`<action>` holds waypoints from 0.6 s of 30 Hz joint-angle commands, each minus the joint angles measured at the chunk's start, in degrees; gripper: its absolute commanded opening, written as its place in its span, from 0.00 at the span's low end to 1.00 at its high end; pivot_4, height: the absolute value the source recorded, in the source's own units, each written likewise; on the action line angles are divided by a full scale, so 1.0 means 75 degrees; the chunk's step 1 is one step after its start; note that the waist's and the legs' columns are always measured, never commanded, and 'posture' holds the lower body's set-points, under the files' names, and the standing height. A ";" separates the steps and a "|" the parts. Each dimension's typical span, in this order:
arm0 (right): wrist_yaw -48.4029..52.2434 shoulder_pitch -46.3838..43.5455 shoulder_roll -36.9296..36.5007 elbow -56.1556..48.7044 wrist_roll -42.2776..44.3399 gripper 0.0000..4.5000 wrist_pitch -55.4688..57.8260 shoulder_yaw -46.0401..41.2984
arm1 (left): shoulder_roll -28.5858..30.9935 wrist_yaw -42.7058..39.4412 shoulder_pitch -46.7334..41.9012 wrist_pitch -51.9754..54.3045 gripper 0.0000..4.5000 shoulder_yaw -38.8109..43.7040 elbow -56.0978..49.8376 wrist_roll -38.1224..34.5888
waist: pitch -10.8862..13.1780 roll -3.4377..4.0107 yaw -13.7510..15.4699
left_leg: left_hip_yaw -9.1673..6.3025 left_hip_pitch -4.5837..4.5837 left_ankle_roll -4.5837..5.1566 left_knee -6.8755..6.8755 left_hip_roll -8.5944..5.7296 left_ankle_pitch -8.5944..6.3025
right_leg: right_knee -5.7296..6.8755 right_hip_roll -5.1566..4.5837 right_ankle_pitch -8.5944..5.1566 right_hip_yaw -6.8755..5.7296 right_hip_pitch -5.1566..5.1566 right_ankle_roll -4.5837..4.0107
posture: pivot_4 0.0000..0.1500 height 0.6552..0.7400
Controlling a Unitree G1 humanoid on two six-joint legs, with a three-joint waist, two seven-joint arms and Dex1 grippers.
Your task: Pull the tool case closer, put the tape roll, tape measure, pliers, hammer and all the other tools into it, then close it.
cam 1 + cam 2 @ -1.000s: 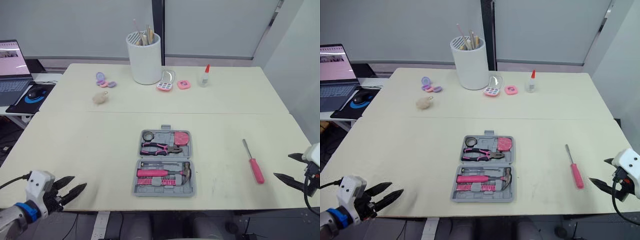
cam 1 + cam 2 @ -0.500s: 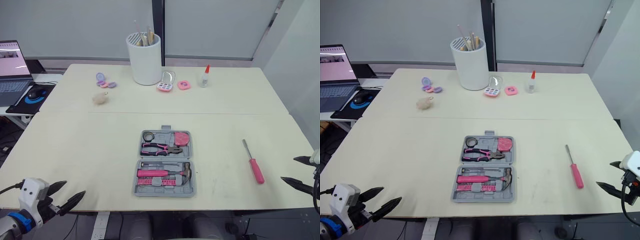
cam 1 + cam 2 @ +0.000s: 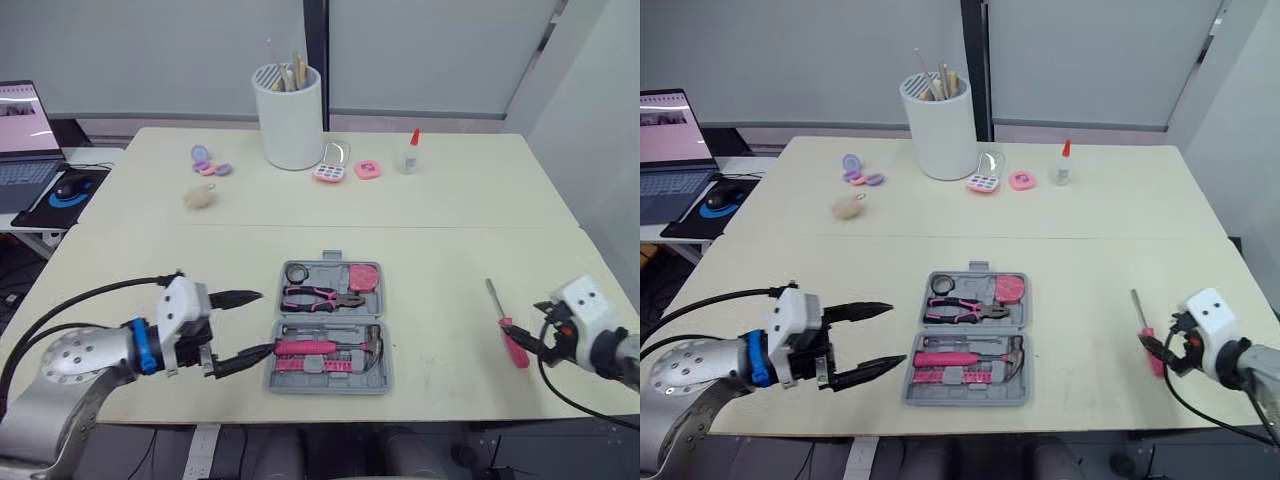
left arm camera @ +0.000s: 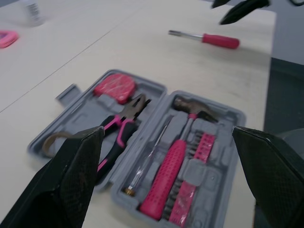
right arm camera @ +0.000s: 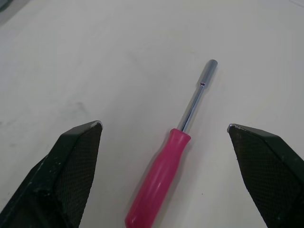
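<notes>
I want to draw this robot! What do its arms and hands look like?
The left arm is rounded silver with a blue ring and looping black cables. The left gripper and right gripper each have a white block and two pointed, rough-textured black fingers.

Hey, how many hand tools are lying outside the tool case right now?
1: the pink-handled screwdriver on the table, to the right of the open tool case. None looks hidden.
</notes>
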 commanded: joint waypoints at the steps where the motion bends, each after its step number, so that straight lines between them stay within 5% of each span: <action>1: -0.0548 -0.0400 0.0143 0.0089 -0.0138 1.00 0.0360 0.0156 | 0.0039 -0.0128 -0.0398 0.0042 0.99 -0.0304 -0.0275 -0.0227 | 0.0000 0.0001 0.0003 | -0.0003 0.0000 0.0000 0.0000 0.0000 0.0000 | 0.0000 0.0002 0.0000 -0.0003 0.0000 0.0000 | 1.00 0.97; 15: -0.1729 -0.1162 0.0940 0.1105 -0.0226 1.00 0.1346 0.0616 | -0.0169 -0.0474 -0.0544 -0.0545 0.99 -0.0823 -0.0140 -0.0066 | 0.0001 0.0002 0.0016 | -0.0008 -0.0005 0.0000 0.0001 -0.0001 0.0000 | 0.0000 0.0005 0.0001 -0.0005 -0.0001 0.0000 | 1.00 0.97; 18: -0.1685 -0.1175 0.0953 0.1219 -0.0194 0.86 0.1329 0.0651 | -0.0219 -0.0552 -0.0424 -0.0751 1.00 -0.0837 0.0041 0.0036 | 0.0001 0.0002 0.0011 | -0.0007 -0.0004 0.0000 0.0001 -0.0001 0.0000 | 0.0000 0.0005 0.0001 -0.0005 -0.0001 0.0001 | 1.00 0.97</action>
